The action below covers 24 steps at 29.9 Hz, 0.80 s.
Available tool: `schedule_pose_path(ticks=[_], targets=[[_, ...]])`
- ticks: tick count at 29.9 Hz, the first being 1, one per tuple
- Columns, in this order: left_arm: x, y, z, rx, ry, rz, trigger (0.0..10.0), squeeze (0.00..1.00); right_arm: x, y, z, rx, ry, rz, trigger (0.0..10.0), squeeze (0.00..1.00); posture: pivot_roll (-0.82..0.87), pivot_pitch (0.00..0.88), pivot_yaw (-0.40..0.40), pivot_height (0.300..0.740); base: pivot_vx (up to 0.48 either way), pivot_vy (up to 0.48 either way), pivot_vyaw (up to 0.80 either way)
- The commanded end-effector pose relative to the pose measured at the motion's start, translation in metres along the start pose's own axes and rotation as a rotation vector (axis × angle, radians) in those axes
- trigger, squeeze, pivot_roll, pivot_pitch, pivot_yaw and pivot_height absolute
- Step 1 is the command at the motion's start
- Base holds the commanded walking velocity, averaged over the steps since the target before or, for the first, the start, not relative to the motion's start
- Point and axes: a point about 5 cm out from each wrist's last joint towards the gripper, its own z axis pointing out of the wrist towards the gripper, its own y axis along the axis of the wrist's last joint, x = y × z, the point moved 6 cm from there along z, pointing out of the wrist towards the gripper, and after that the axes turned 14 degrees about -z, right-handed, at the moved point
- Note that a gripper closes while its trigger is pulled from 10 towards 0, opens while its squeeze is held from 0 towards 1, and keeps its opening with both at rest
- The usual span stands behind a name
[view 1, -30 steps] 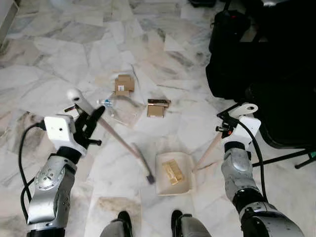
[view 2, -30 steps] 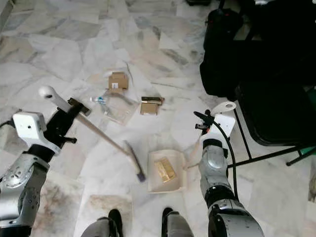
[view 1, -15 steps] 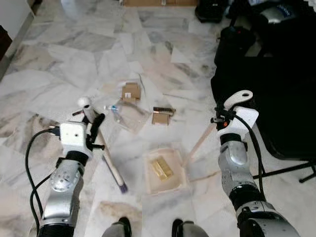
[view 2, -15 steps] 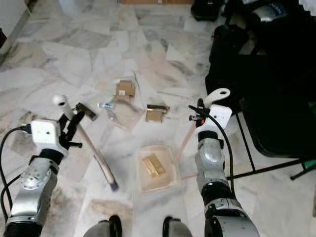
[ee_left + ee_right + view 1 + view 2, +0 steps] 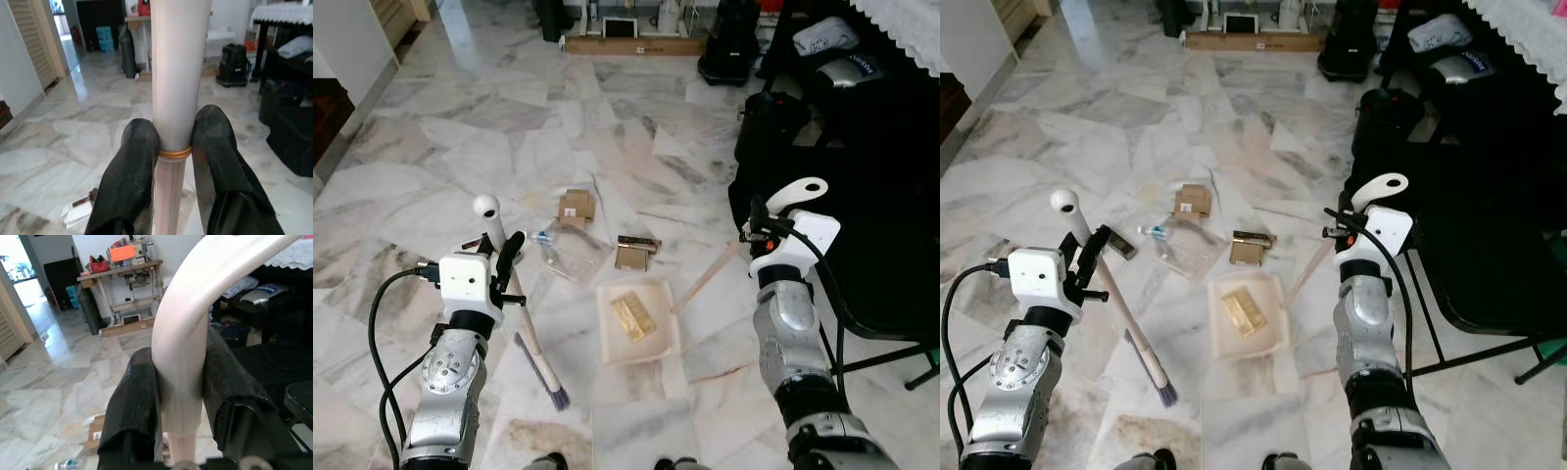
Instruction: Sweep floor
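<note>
Change since a second ago: the broom head (image 5: 544, 370) has swung from just left of the dustpan (image 5: 638, 328) out to near left, well apart from it, and the shaft now stands steeper. The head camera has also tilted up, so more far floor shows; I don't count that as things moving. I read this as the broom drawn back for a fresh stroke; the litter beyond the pan is not yet swept in.

Left gripper (image 5: 172, 147): both fingers pressed tight on the broom shaft, near its white top end. Right gripper (image 5: 180, 382): fingers clamped on the curved top of the dustpan handle (image 5: 707, 278), which slants down to the pan held up off the floor at centre.

Count, near to far:
- 1 broom, near left.
- 1 dustpan, with 1 tan block (image 5: 632, 317) inside.
- 1 small box with a dark strip (image 5: 632, 252), just beyond the pan.
- 1 clear plastic bag and bottle (image 5: 564, 246), left of that box.
- 1 cardboard box (image 5: 574, 207), farther still.

Black chair (image 5: 881, 245) at right.
</note>
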Motion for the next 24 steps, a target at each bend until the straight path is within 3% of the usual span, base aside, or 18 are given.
schedule_pose_path(ticks=[1, 11, 21, 24], targets=[[-0.007, 0.017, 0.002, -0.069, -0.038, 0.029, 10.0, 0.0, 0.002, 0.02, 0.003, -0.074, 0.009, 0.008, 10.0, 0.0, -0.04, 0.062, -0.026, 0.74, 0.0, 0.0, 0.8], [-0.006, 0.013, -0.001, -0.05, -0.038, 0.029, 10.0, 0.0, 0.003, 0.017, -0.005, -0.053, 0.009, 0.037, 10.0, 0.0, -0.04, 0.061, -0.012, 0.74, 0.0, 0.0, 0.8], [0.001, 0.013, -0.001, -0.035, -0.034, 0.042, 10.0, 0.0, 0.006, 0.024, 0.002, -0.061, 0.028, 0.035, 10.0, 0.0, -0.04, 0.097, -0.009, 0.74, 0.0, 0.0, 0.8], [-0.001, 0.015, 0.004, -0.038, -0.045, 0.046, 10.0, 0.0, 0.006, 0.032, 0.008, -0.085, 0.046, -0.006, 10.0, 0.0, -0.04, 0.142, -0.01, 0.74, 0.0, 0.0, 0.8]])
